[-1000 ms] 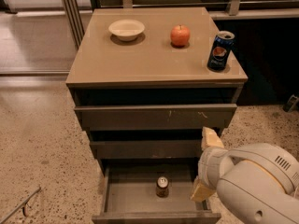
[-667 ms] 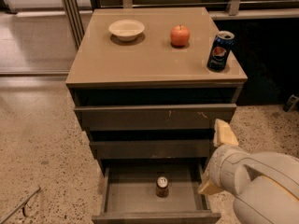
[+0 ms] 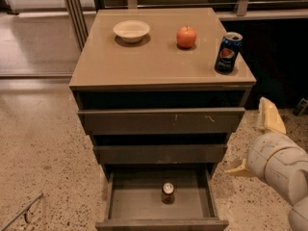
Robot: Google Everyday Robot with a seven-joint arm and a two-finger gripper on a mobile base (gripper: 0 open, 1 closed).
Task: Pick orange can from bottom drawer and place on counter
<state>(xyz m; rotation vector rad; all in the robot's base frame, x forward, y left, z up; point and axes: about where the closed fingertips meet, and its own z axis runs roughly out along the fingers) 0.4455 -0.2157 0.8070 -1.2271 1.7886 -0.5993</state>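
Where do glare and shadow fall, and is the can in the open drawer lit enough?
Camera view: the glossy tan counter carries only soft sheen; the white bowl, red apple and dark-blue Pepsi can throw short shadows; the grey-brown bottom drawer is dim inside, yet the small orange can shows a bright silvery top; the beige gripper, open, sits well lit beside the cabinet, lower right.

Arm point(image 3: 281, 167): bulky, rounded off-white shell in jointed segments; gripper point(image 3: 246, 138) at lower right, two pale cream-yellow wedge-shaped fingers, set apart.
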